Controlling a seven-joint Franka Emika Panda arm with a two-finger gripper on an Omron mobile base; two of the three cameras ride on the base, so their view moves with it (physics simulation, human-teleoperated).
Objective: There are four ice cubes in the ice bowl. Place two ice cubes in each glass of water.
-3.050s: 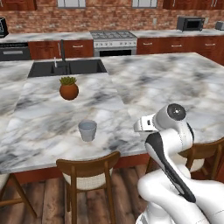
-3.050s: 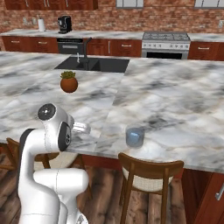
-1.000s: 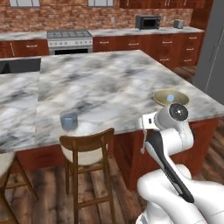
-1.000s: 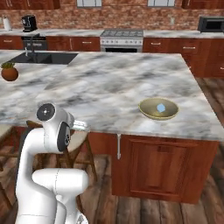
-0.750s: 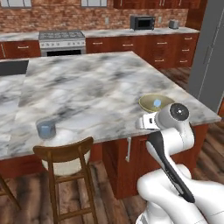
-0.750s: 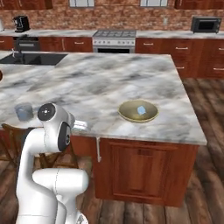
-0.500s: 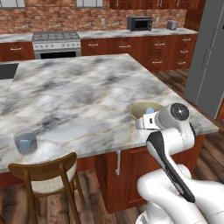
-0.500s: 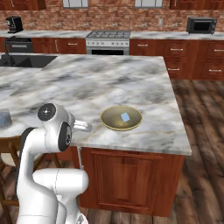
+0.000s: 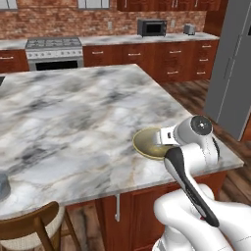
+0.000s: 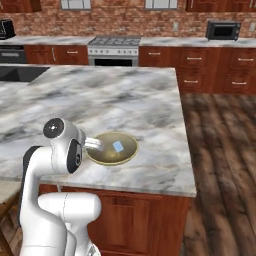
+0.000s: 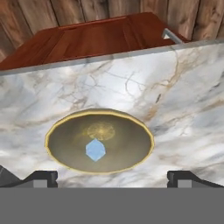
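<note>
There's the ice bowl (image 11: 99, 141), wide and shallow, a dull olive-tan inside with a bright yellowish rim and a faint round medallion pattern at its centre. In the hand view one pale blue ice cube (image 11: 95, 150) sits in it, translucent and faceted, just off the medallion on the side nearer the camera. One cube is all that can be made out; whether others lie under or beside it cannot be told. The right base view shows the same cube (image 10: 118, 146) as a small light square inside the bowl (image 10: 113, 149).

The bowl rests on the grey-veined marble island (image 10: 100, 107), close to its front edge and towards the right-hand corner. In the left base view the bowl (image 9: 148, 143) is partly covered by the arm.

The gripper (image 11: 112, 178) hangs above the bowl with its fingers (image 11: 42, 177) spread wide, one tip low at each side of the hand view, gripping nothing, the bowl centred between them.

Beyond the island: red-brown cabinets (image 10: 216, 70), a steel range (image 10: 114, 50) and a microwave (image 10: 222, 30) against the brick wall.
</note>
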